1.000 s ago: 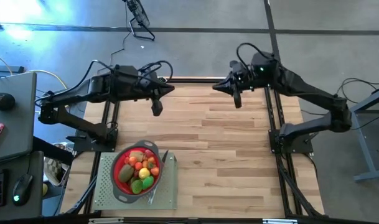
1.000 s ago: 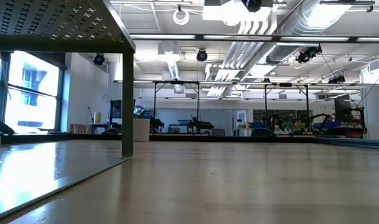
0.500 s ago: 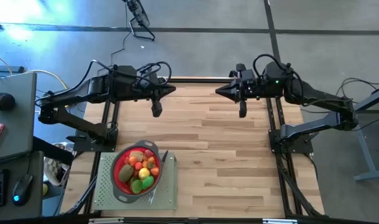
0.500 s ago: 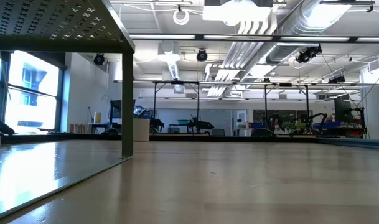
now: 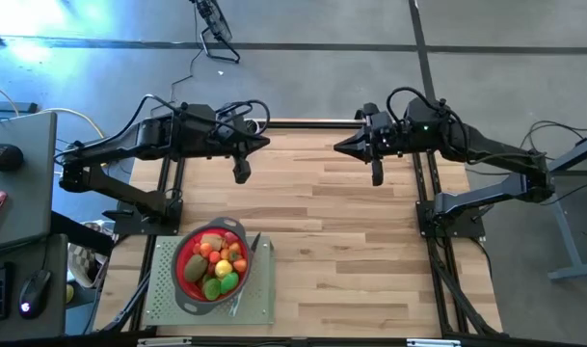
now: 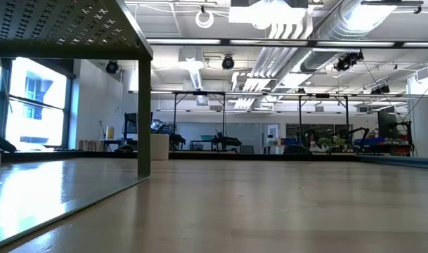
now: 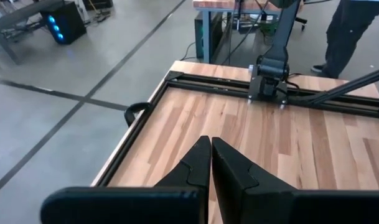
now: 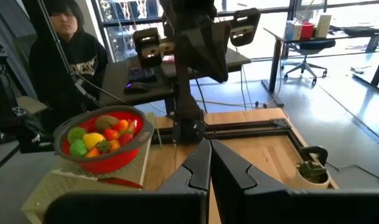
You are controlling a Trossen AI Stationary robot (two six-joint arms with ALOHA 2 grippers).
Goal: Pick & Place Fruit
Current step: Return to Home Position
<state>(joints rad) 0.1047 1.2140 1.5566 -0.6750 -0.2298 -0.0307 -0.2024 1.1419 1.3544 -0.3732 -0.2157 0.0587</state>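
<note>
Small mixed-colour fruit (image 5: 216,265) — heaped in red strainer (image 5: 184,280)

- Left gripper (image 7: 210,140): fingers pressed together, above the wooden table (image 7: 313,143).
- Right arm base (image 7: 270,78): mounted at the table's far edge.
- Person's legs (image 7: 354,31): beyond it, on the grey floor (image 7: 65,124).

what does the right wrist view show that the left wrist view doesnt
Only the right wrist view: the red strainer full of fruit on the perforated shelf, a person in a dark hoodie behind it, and the left arm. Only the left wrist view: the right arm at the table's far edge and a person's legs beyond. Both: the wooden table and that arm's own gripper, right gripper and left gripper, each shut and empty.
</note>
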